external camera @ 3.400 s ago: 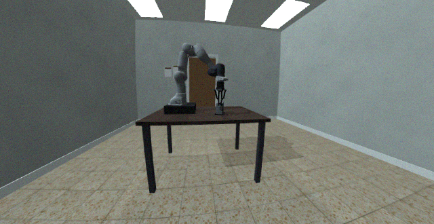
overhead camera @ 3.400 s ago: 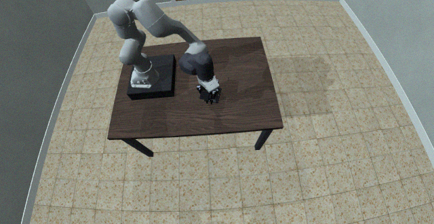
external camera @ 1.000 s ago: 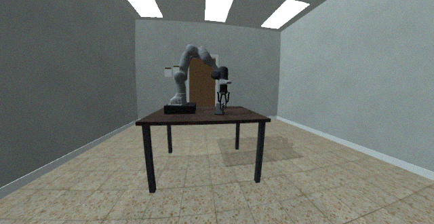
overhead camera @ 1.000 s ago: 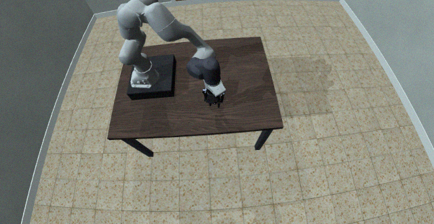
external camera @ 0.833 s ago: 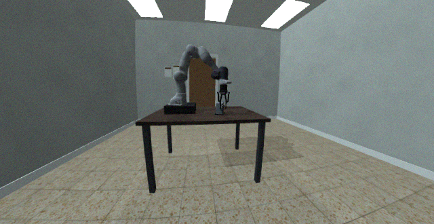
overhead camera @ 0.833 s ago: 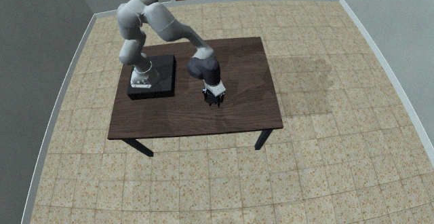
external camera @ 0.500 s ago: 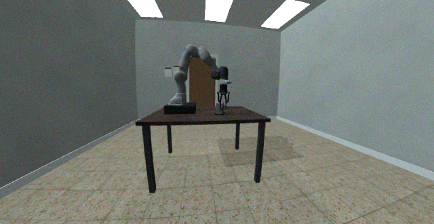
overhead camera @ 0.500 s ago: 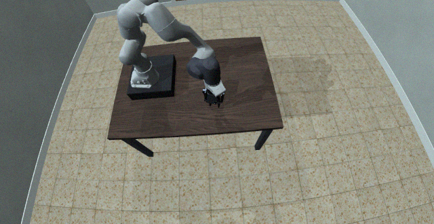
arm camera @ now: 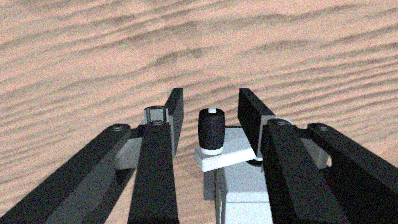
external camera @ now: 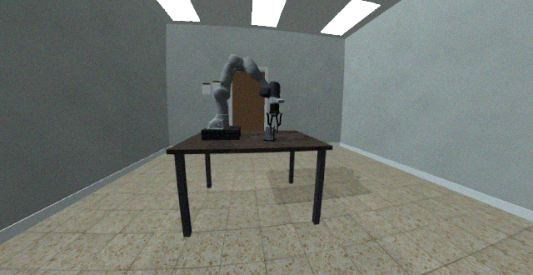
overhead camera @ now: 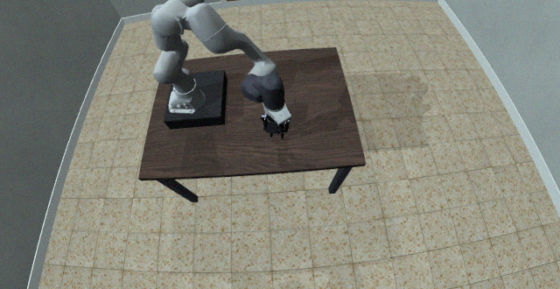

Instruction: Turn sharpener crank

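Observation:
In the wrist view the sharpener's grey body (arm camera: 242, 195) sits low in the middle. Its light crank arm (arm camera: 226, 155) carries a black knob (arm camera: 211, 129) that stands upright. My gripper (arm camera: 210, 103) is open. Its two black fingers stand on either side of the knob, with a visible gap on each side and no contact. In the top view my gripper (overhead camera: 276, 132) points down at the middle of the dark wooden table and hides the sharpener. In the exterior view the sharpener (external camera: 270, 135) is a small grey shape just under my gripper (external camera: 273, 128).
The arm's black base plate (overhead camera: 197, 98) sits on the table's left rear part, and it also shows in the exterior view (external camera: 221, 132). The table's front edge (overhead camera: 251, 172) and right edge (overhead camera: 352, 105) lie some way from the gripper.

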Robot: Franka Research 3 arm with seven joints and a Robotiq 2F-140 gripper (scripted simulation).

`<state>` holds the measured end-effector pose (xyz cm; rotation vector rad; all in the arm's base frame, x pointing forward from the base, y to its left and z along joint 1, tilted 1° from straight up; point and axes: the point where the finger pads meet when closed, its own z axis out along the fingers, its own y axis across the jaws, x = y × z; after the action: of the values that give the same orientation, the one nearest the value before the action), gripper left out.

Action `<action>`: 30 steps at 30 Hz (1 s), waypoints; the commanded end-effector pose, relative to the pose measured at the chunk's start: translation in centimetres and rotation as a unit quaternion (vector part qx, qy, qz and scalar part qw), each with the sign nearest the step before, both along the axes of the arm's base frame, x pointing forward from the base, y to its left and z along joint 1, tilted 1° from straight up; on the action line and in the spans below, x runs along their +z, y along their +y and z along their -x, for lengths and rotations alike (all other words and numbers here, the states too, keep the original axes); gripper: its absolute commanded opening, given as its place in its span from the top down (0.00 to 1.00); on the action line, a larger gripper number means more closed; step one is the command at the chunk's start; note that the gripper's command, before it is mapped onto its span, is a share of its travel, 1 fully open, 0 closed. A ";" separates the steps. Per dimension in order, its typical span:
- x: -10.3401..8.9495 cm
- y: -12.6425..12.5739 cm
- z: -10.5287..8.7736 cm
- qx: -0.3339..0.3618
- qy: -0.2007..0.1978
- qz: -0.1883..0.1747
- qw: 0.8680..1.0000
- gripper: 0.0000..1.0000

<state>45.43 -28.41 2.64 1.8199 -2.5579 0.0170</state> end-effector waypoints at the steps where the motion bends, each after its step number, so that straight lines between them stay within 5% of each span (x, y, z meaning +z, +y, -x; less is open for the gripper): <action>1: -0.1 0.0 0.0 0.001 -0.001 0.000 1.000 0.61; 15: 0.3 0.0 0.0 0.001 -0.001 0.000 1.000 0.61; 30: 3.2 0.0 0.0 0.001 -0.001 0.000 1.000 0.61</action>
<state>45.67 -28.48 5.16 1.8363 -2.5536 0.0277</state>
